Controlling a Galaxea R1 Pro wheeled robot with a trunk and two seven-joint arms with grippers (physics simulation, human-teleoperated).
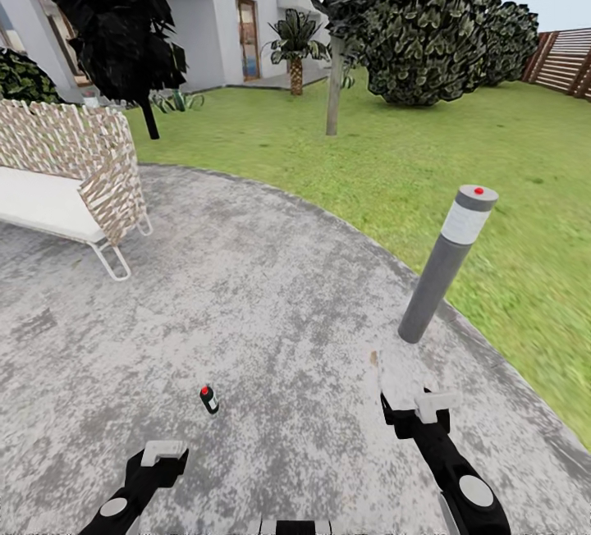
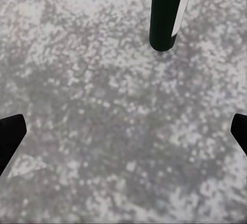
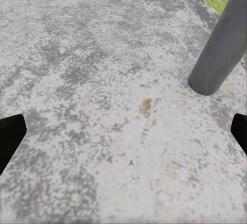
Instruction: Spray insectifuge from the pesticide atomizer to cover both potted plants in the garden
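The small slim dark pesticide atomizer [image 1: 209, 399], a bottle with a red dot on its cap and a pale label strip down its side, stands on the round grey speckled stone patio [image 1: 271, 289], just ahead of the left gripper and apart from it. In the left wrist view the same bottle [image 2: 167, 15] rises dark green-black from the stone, its white label on one side; whether anything is in it cannot be told.

The left gripper [image 1: 162, 454], black with a white top block, hangs low over the patio; its two dark fingertips [image 2: 9, 137] sit at the far edges of the wrist picture, spread wide, with bare stone between them and nothing held. The right gripper [image 1: 416, 412] reaches forward beside a grey metal bollard lamp with a white band and a red dot on top [image 1: 447, 266], which leans at the patio's rim. Its fingertips [image 3: 10, 136] are likewise wide apart and empty, with the bollard's base [image 3: 218, 54] ahead.

A white-cushioned woven wicker bench [image 1: 70, 182] stands on the patio's left. Beyond lie the green lawn [image 1: 427, 157], a low rosette of pointed green leaves [image 1: 179, 100] near the white house [image 1: 205, 26], and a brown slatted fence [image 1: 562, 59].
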